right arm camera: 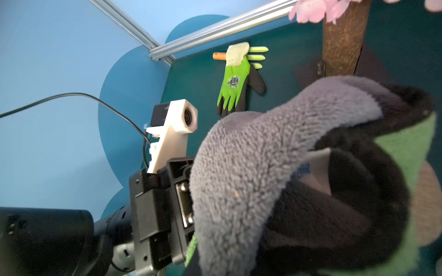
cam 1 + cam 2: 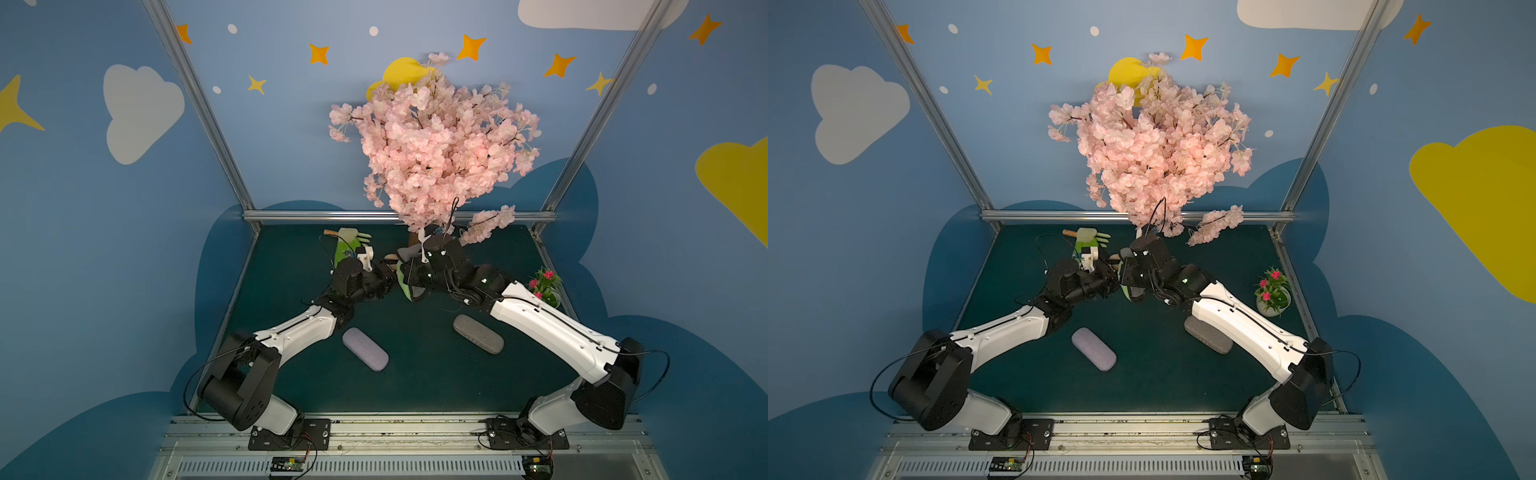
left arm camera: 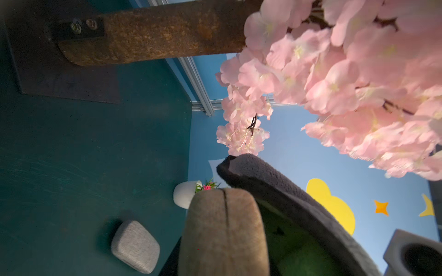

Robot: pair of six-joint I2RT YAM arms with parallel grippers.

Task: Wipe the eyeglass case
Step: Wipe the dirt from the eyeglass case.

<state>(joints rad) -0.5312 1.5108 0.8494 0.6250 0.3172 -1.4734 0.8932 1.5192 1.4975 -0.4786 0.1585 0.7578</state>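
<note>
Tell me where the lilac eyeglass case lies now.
In both top views the lilac eyeglass case lies on the green table, beside the left forearm, apart from the grey case on its right.

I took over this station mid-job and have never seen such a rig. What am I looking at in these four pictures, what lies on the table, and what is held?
These are two robot arms mounted at the near edge of a green table: the left arm and the right arm. Two pictures come from one overhead camera pair looking down on the whole scene; the other two come from a small camera on each wrist, so they look close and tilted. The left arm's jaws are shut on a brown eyeglass case. The right arm's jaws are shut on a grey-and-green cloth, held up right next to that case. On the table are a lilac case, a grey case, a green glove, a small potted plant and a pink blossom tree.
</note>
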